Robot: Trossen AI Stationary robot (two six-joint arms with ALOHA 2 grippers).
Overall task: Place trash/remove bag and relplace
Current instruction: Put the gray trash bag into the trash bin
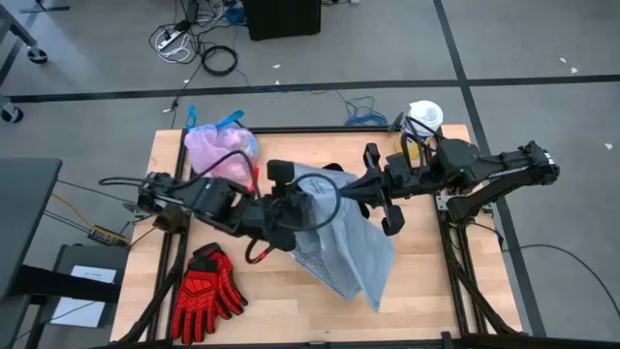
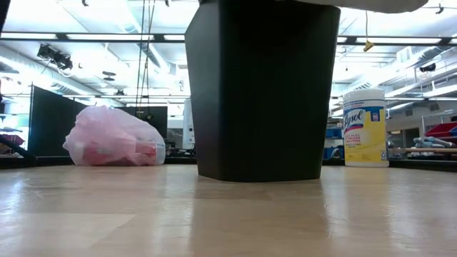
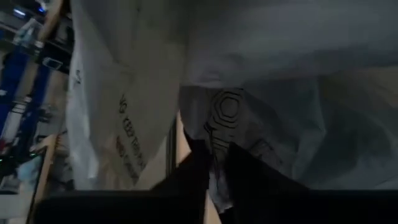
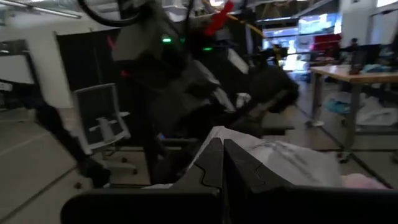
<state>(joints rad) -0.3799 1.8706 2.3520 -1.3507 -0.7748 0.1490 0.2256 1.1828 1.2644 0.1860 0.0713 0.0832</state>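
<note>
The grey-blue replacement liner (image 1: 339, 242) drapes over the black bin (image 2: 260, 89) at mid-table and spreads toward the near right. Its printed plastic fills the left wrist view (image 3: 261, 74). The bin stands upright on its base, mostly hidden under the liner in the high view. My left gripper (image 1: 294, 208) is at the liner's left side and my right gripper (image 1: 358, 186) at its far right side; the right is shut on it, the left still closing. The full pink bag (image 1: 221, 150), blue ties on top, rests on the table at the far left (image 2: 114, 137). No loose trash shows. My left gripper is closing on a gathered fold of the liner (image 3: 217, 134) between its two fingers (image 3: 193, 174), above the bin; the plastic hangs slack around them. My right gripper pinches a bunched edge of the liner (image 4: 214, 134) between its two fingers (image 4: 249, 171), coming from the table's right; the plastic lies slack behind them.
A yellow tub with a white lid (image 1: 423, 118) stands at the far right corner (image 2: 365, 128). Red gloves (image 1: 205, 291) lie near the near left edge. Bare wood shows along the near edge (image 1: 291, 310). Cables run across the floor beyond the table.
</note>
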